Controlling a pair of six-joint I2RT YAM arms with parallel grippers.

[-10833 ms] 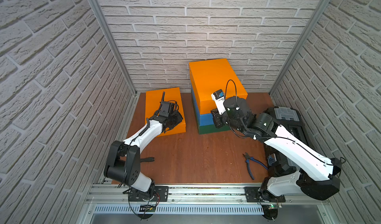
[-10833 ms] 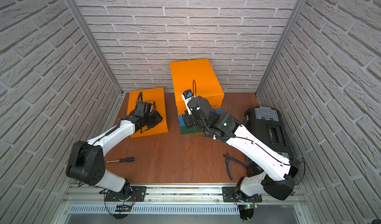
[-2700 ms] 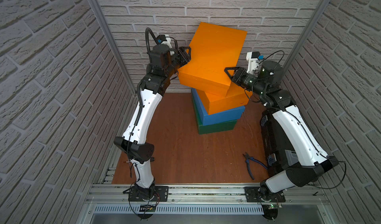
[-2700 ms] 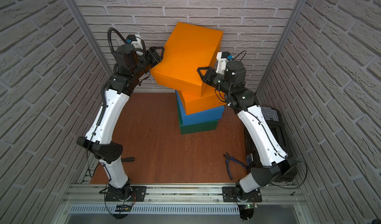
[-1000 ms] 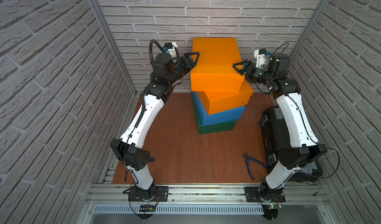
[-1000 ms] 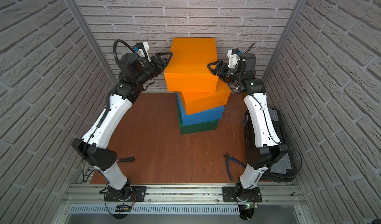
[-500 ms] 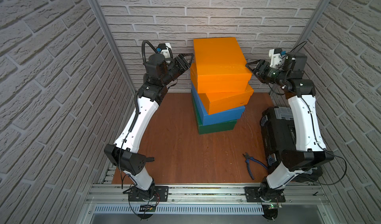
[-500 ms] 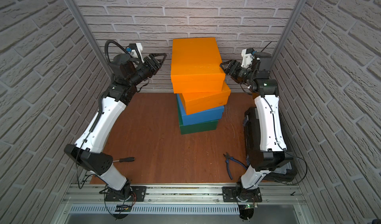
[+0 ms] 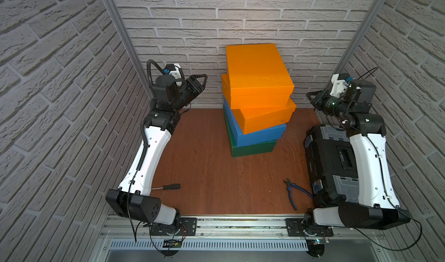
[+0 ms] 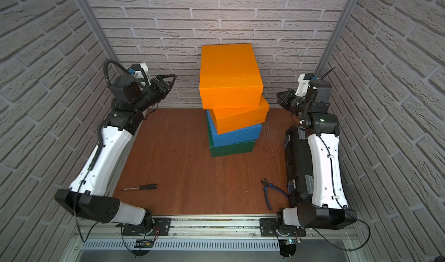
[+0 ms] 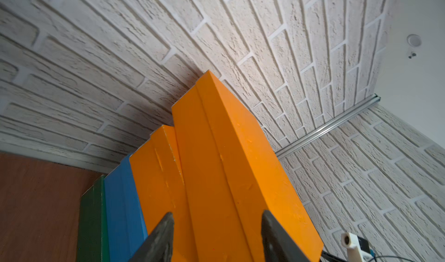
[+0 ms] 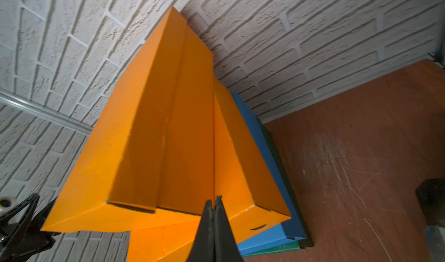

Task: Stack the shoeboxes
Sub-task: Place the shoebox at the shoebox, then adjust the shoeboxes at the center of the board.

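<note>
Four boxes sit in one pile by the far wall: green box, blue box, then two orange boxes on top. My left claw is open, left of the pile, not touching. My right claw is shut and empty, on the right.

We find bare brown wooden tabletop before the stack of orange, blue and green cardboard shoeboxes, which blocks the back middle. A black plastic case fills the right side; a black-handled screwdriver and blue-handled pliers lie near the front.
</note>
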